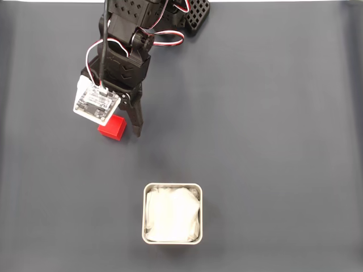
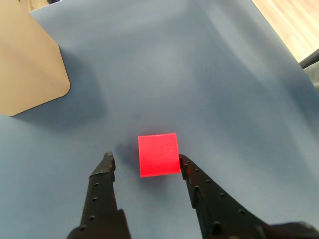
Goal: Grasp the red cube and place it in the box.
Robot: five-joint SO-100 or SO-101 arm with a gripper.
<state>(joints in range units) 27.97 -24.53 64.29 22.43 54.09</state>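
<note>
Gripper (image 2: 144,162) open astride the cube (image 2: 158,155), right finger touching; we should centre it leftward before closing, box (image 1: 172,186) well apart.

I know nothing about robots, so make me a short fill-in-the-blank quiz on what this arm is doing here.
1. The cube lying between the gripper fingers is coloured ____.
2. The gripper's jaws are ____, not yet closed on the cube.
3. In the wrist view, the finger touching the cube is the ____ one.
4. The box is lined with wrinkly material coloured ____.

Missing words: red; open; right; white
</note>
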